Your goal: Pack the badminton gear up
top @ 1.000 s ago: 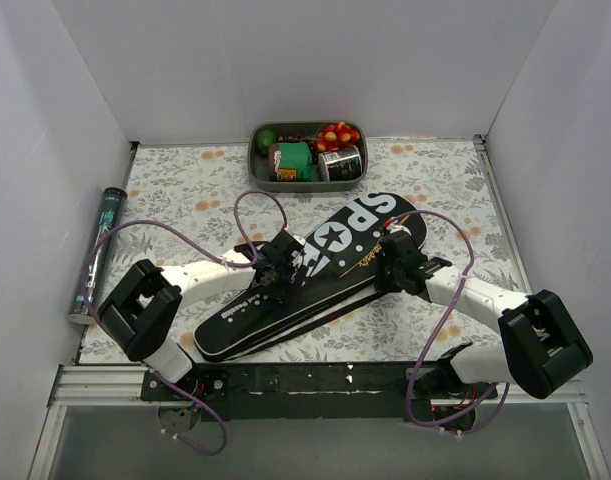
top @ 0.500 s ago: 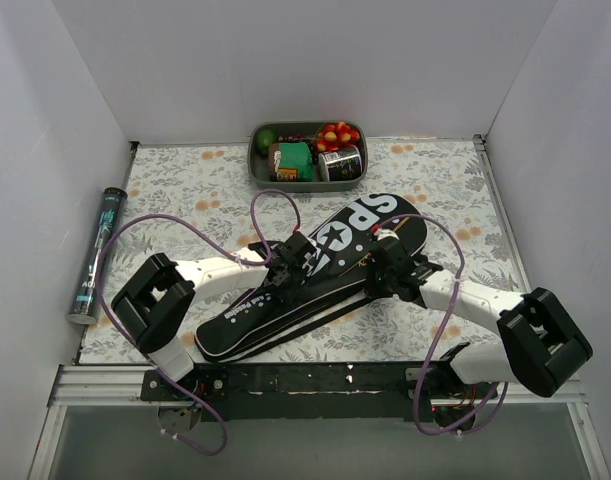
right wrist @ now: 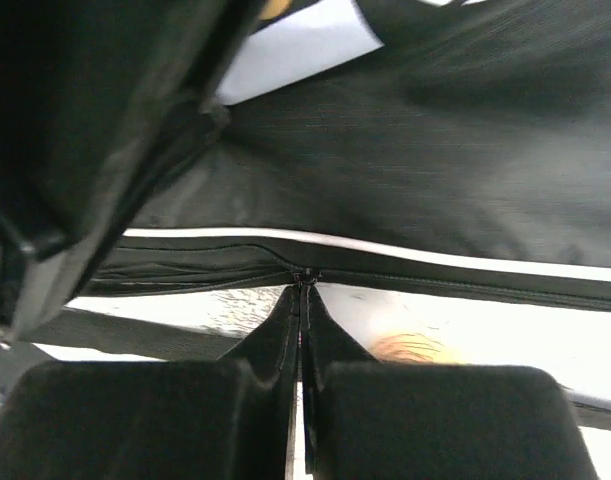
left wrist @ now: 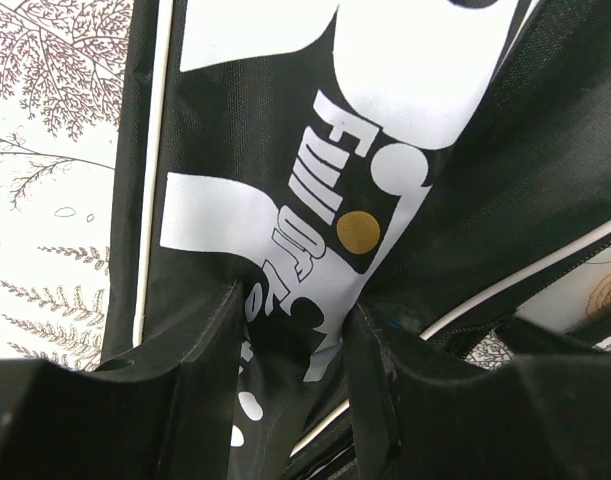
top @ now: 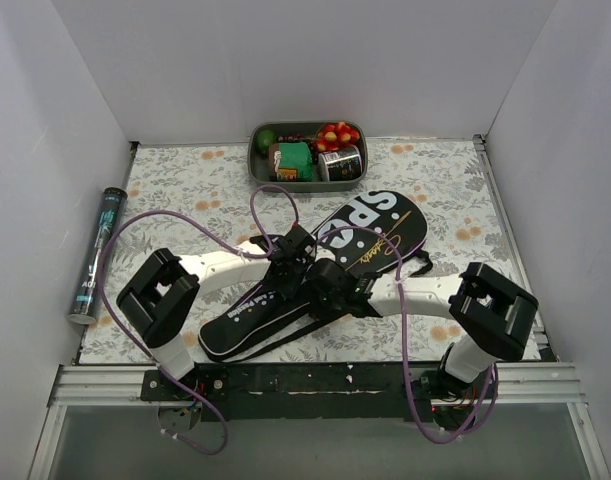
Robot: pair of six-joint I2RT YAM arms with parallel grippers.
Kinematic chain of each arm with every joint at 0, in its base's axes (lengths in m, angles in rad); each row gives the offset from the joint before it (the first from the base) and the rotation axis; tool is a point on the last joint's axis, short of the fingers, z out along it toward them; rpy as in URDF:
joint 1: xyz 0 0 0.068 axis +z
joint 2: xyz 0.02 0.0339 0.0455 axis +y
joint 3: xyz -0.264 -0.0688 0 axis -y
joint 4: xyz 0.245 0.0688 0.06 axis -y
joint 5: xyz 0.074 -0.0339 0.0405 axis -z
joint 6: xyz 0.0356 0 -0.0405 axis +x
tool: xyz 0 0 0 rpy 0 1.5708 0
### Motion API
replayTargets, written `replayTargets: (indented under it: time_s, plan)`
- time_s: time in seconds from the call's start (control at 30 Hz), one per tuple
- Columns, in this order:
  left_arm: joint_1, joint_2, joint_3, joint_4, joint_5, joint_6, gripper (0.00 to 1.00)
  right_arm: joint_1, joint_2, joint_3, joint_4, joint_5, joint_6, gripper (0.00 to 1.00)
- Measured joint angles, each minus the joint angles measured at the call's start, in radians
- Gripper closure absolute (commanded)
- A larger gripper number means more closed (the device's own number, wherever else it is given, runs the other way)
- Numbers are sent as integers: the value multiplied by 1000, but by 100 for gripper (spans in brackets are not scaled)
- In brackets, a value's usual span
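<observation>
The long black cover point(top: 380, 235) lettered "SPORT" lies slantwise on the patterned table, its narrow end near left. No racket shows in any view. My left gripper point(top: 293, 268) sits on the cover's middle; in the left wrist view it point(left wrist: 290, 330) pinches a raised fold of the printed cover point(left wrist: 285, 150). My right gripper point(top: 325, 287) is at the cover's near edge, close beside the left one. In the right wrist view it point(right wrist: 305, 300) is shut on the zipper pull point(right wrist: 305, 277) on the seam of the cover point(right wrist: 435, 150).
A grey oval tray point(top: 255, 165) of toy food stands at the back centre. A dark tube point(top: 97, 255) lies along the left wall. The cover's black strap point(top: 285, 338) trails toward the near edge. Purple cables loop over both arms. White walls enclose three sides.
My right gripper has slid left along the cover's near edge, from beside the wide end to its middle. The left gripper moved slightly right, and the cover shifted a little.
</observation>
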Motion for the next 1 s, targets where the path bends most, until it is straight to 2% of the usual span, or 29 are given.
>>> replayTargets:
  time_s: [0.27,0.47,0.77,1.0]
  plan:
    - [32,-2,-1,0,35,-24,67,55,57,23,89,11,160,99]
    - [79,2,-1,35,141,-72,67,115,46,-2,132,-2,158,99]
    - [79,156,108,314,397,-214,67,176,-109,-73,73,0,107,99]
    - [77,237,165,397,509,-254,67,294,-100,-55,36,52,99,99]
